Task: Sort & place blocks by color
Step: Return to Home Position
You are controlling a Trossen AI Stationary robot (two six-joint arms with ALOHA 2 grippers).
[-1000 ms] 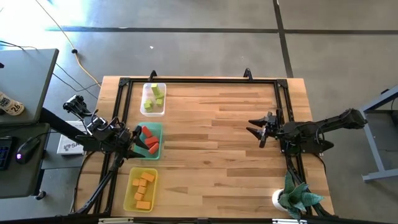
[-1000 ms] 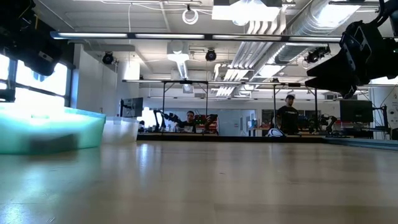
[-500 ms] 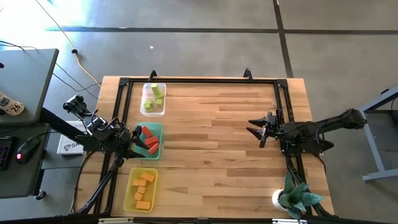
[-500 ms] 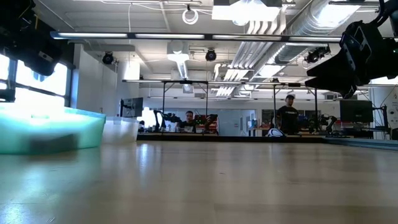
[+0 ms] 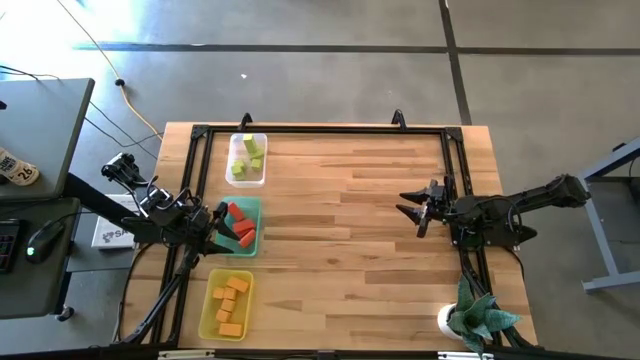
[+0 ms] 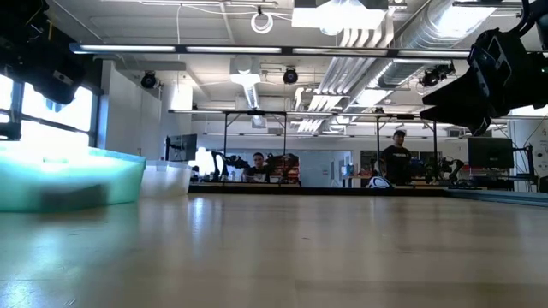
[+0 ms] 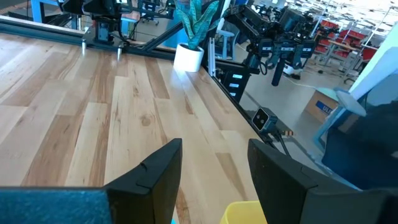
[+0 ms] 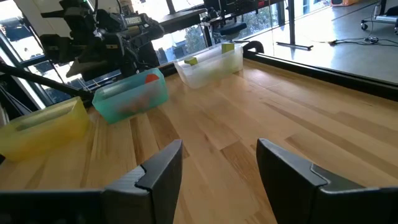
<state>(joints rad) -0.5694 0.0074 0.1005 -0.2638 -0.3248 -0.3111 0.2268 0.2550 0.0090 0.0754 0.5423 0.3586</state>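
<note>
The blocks lie sorted in three trays along the table's left side: yellow-green blocks [image 5: 247, 156] in the clear tray [image 5: 247, 160], red blocks [image 5: 238, 224] in the green tray [image 5: 252, 206], orange blocks [image 5: 230, 302] in the yellow tray [image 5: 211, 310]. My left gripper [image 5: 214, 226] is open and empty, above the green tray's left rim. My right gripper [image 5: 412, 211] is open and empty, above the bare wood at the table's right. The trays also show in the right wrist view, the green one [image 8: 130, 94] in the middle.
A black frame [image 5: 320, 129] runs around the table top. A potted plant [image 5: 472, 316] stands at the near right corner. Bare wood [image 5: 340, 230] spreads between the trays and my right gripper. People stand far off in the room behind [image 6: 396, 158].
</note>
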